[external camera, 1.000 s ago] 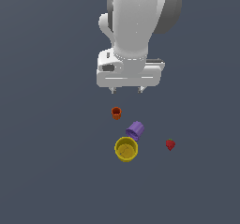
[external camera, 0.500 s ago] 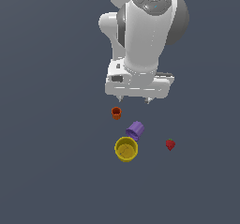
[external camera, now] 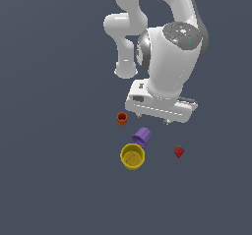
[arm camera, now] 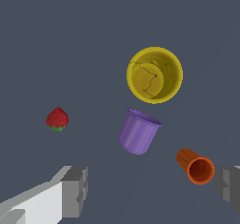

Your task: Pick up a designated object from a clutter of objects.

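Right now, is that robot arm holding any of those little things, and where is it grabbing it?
Nothing is held. The end effector is open and empty; the strawberry lies apart.

Since a second ago, your arm has swung toward the exterior view's right and come lower. The gripper [external camera: 153, 120] was above the orange-red cup [external camera: 122, 118] and purple cup [external camera: 142, 137]; now you see it shifted right, its body sitting between the purple cup and the strawberry [external camera: 179, 152] in that view's left-right sense, though above both in the picture. The wrist has also turned: the big rounded joint now faces you, and the hand's bar is tilted, its right end lower. The fingers [arm camera: 75, 190] are spread wide apart.
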You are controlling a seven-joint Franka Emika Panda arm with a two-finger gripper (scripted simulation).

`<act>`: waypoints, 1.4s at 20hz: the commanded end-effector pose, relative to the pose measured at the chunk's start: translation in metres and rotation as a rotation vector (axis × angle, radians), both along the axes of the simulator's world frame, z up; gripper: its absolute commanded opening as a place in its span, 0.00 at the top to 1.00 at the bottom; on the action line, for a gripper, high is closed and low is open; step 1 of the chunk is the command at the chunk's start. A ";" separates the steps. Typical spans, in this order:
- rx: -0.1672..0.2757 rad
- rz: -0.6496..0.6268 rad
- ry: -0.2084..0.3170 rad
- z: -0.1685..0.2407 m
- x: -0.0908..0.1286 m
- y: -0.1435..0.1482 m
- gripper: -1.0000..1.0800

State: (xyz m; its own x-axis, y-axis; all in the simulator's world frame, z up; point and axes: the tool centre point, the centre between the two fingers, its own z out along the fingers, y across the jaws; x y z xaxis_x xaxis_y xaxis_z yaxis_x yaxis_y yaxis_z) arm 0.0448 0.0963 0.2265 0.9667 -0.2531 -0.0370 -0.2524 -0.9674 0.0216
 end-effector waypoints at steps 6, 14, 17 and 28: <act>-0.003 -0.142 -0.012 -0.035 0.018 0.037 0.04; -0.004 -0.292 -0.025 -0.075 0.032 0.077 0.04; -0.004 -0.349 -0.029 -0.091 0.036 0.092 0.04; -0.001 -0.512 -0.040 -0.139 0.041 0.136 0.04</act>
